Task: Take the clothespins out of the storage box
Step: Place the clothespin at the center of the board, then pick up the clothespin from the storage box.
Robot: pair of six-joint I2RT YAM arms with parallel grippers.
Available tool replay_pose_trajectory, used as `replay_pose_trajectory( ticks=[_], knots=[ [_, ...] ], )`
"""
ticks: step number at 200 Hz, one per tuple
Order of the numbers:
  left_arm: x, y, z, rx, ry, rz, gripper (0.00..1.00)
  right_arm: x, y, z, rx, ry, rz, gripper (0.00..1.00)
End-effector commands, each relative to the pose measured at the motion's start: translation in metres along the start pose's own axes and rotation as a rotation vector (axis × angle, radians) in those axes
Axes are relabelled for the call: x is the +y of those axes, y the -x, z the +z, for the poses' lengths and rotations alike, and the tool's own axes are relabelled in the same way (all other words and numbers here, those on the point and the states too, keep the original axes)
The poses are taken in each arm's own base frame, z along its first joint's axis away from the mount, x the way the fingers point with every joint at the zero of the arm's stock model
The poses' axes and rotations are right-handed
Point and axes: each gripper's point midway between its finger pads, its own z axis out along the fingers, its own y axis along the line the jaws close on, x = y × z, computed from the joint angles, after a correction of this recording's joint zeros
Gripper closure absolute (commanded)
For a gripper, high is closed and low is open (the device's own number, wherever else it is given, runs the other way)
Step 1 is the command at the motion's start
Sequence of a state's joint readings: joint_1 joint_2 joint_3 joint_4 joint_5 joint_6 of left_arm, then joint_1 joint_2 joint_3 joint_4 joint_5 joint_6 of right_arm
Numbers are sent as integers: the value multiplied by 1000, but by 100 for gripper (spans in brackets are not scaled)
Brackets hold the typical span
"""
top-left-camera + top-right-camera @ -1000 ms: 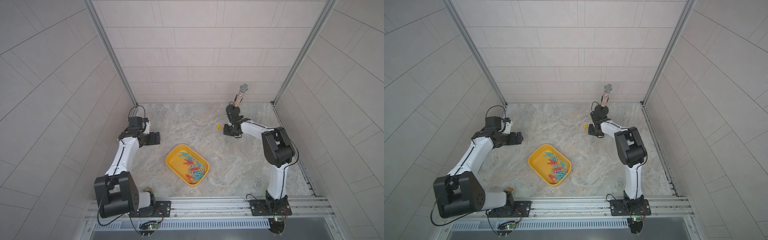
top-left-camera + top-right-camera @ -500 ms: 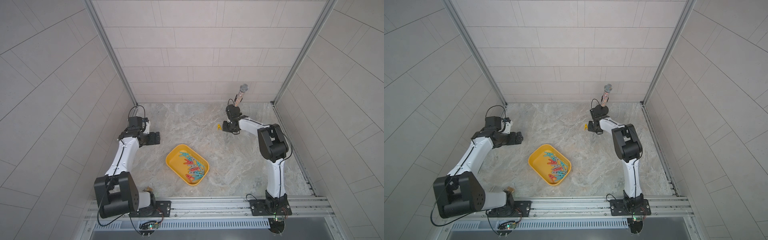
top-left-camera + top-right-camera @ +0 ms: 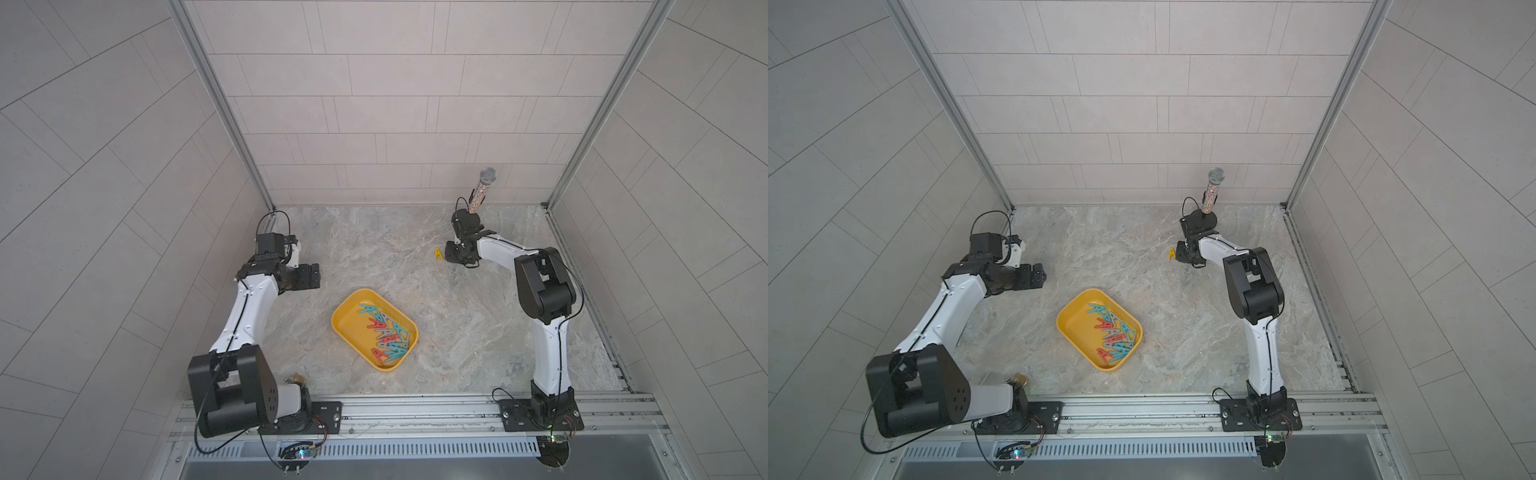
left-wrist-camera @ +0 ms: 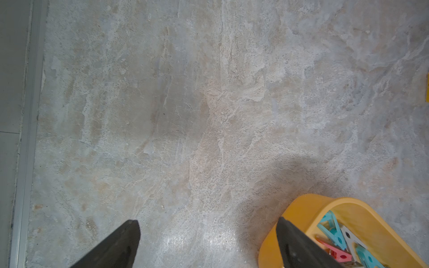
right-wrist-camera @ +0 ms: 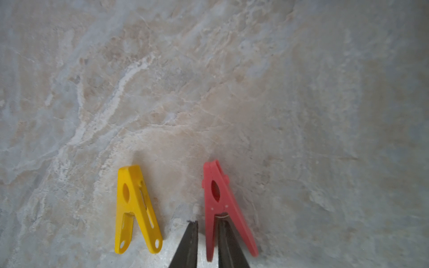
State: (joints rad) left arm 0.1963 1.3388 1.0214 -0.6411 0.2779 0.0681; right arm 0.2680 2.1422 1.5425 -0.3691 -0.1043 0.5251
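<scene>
The yellow storage box [image 3: 347, 318] [image 3: 1073, 328] sits mid-table, with several teal, red and grey clothespins [image 3: 386, 334] [image 3: 1113, 332] inside. A yellow clothespin [image 3: 438, 254] [image 5: 135, 208] lies on the table at the back right, and a red clothespin [image 5: 219, 201] lies beside it. My right gripper [image 5: 207, 222] [image 3: 453, 251] is low over the red one. Its jaws are slightly parted astride one leg, with a thin gap showing. The red pin is hidden in both top views. My left gripper [image 4: 207, 221] [image 3: 311, 276] hangs wide open and empty, left of the box [image 4: 301, 208].
A glittery microphone [image 3: 482, 191] stands on a black round stand just behind my right gripper. Tiled walls enclose the marble table on three sides. A metal rail runs along the front edge.
My right gripper has shifted slightly left near the yellow clothespin. Its jaws have parted a little around the red clothespin's leg. The left arm has not moved.
</scene>
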Motion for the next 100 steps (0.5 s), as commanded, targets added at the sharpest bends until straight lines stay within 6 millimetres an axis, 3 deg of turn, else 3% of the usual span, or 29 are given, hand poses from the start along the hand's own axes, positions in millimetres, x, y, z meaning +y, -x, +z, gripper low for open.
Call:
replay_pose_trajectory(
  ticks=[1,54,100],
  knots=[
    [-1,-2,-5,-6,-9,7,0,-2,4,-21,-16,-5,3,76],
    [0,-2,-5,-7,-3,8,0,5,3,-45,-32,44,11,75],
    [1,-3,-5,-6,-1,6,0,18,-19,-75,-30,112,-8,74]
  ],
)
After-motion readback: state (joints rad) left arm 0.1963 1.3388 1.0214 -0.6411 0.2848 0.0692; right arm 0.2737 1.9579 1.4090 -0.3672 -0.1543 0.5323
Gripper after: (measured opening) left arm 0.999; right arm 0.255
